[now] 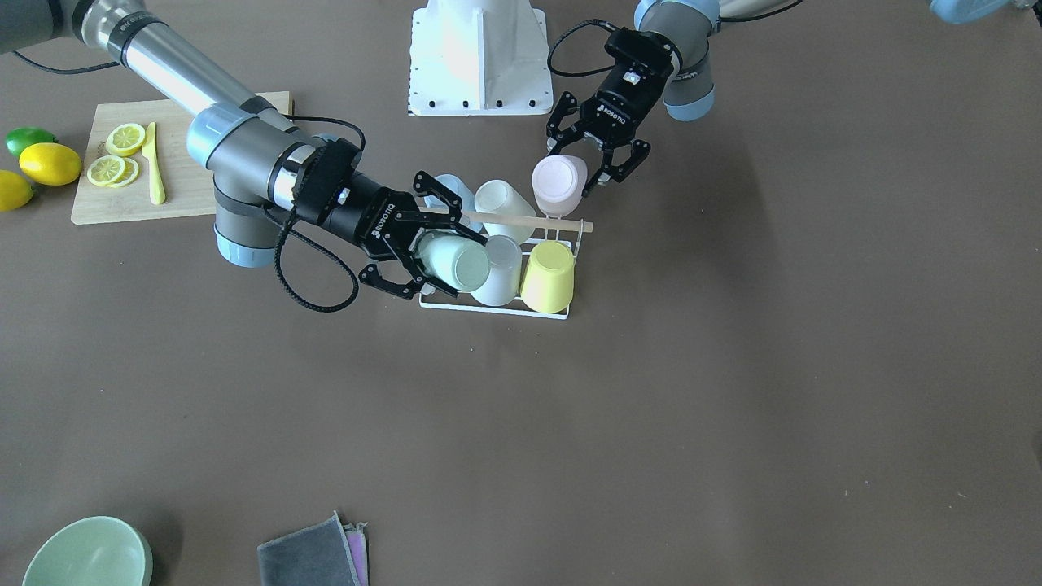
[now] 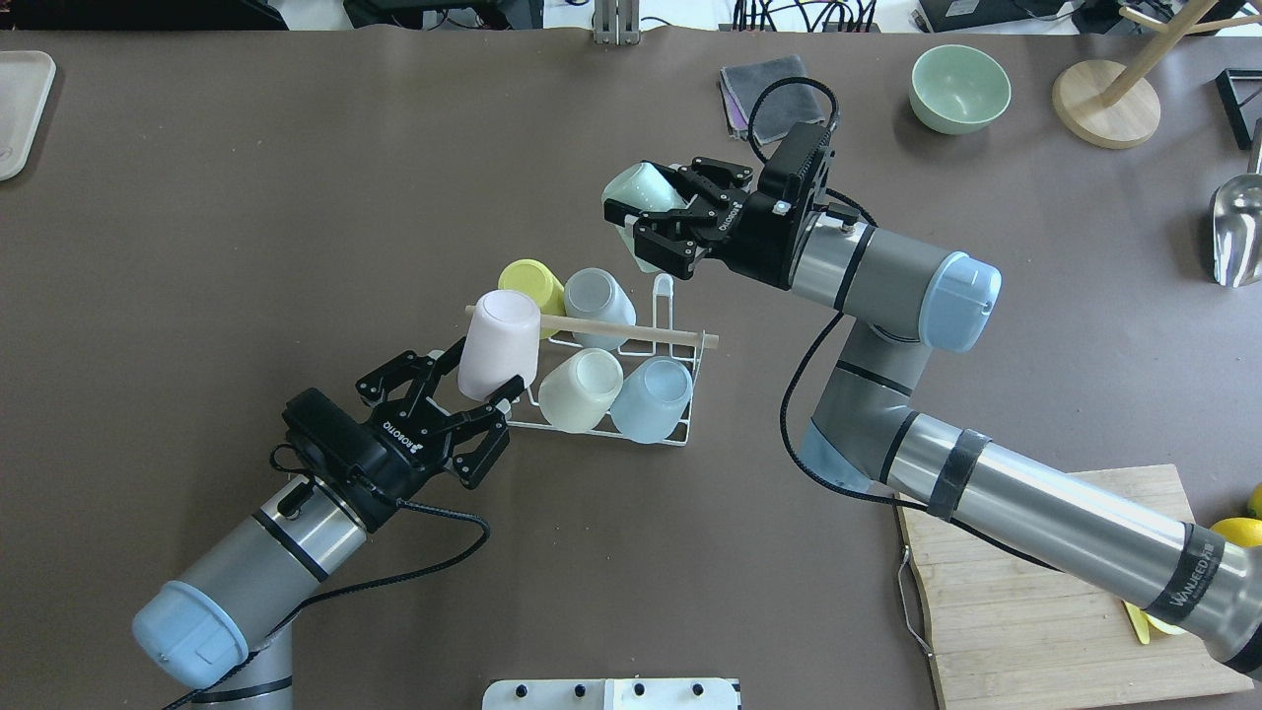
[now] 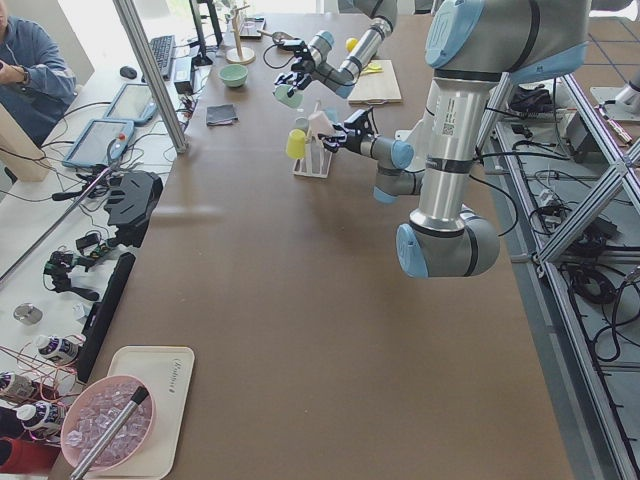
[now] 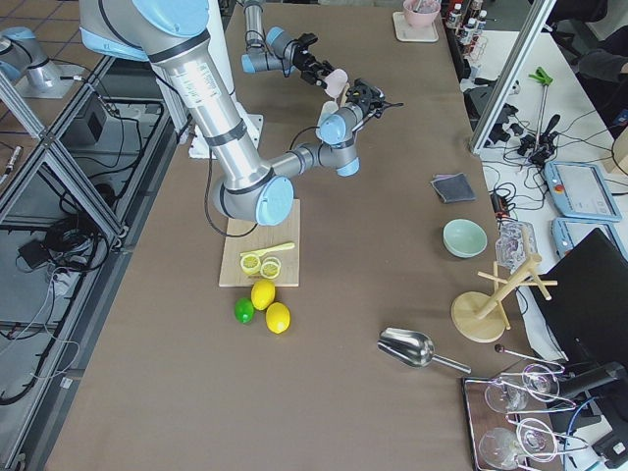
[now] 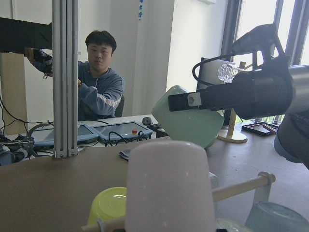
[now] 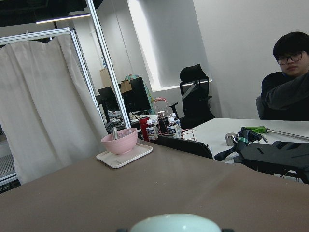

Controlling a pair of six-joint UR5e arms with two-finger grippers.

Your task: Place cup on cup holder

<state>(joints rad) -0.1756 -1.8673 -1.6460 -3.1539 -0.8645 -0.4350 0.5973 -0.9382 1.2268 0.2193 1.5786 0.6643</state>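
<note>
The cup holder (image 2: 680, 439) is a white wire rack with a wooden rod (image 1: 505, 218) across the top, mid-table. On it sit a yellow cup (image 2: 530, 284), a grey-white cup (image 2: 596, 296), a cream cup (image 2: 577, 390) and a pale blue cup (image 2: 651, 396). My left gripper (image 2: 483, 367) is shut on a pink cup (image 2: 498, 340), tilted over the rack's near left corner beside the rod's end. My right gripper (image 2: 636, 225) is shut on a mint-green cup (image 1: 452, 260), held on its side above the rack's far right end, near a bare wire prong (image 2: 666, 296).
A wooden cutting board (image 1: 187, 163) with lemon slices and a yellow knife lies by the right arm, with lemons (image 1: 49, 163) beside it. A green bowl (image 2: 958, 89), a grey cloth (image 2: 764, 89), a wooden stand (image 2: 1104, 99) and a metal scoop (image 2: 1237, 232) stand at the far right. A person sits beyond the table.
</note>
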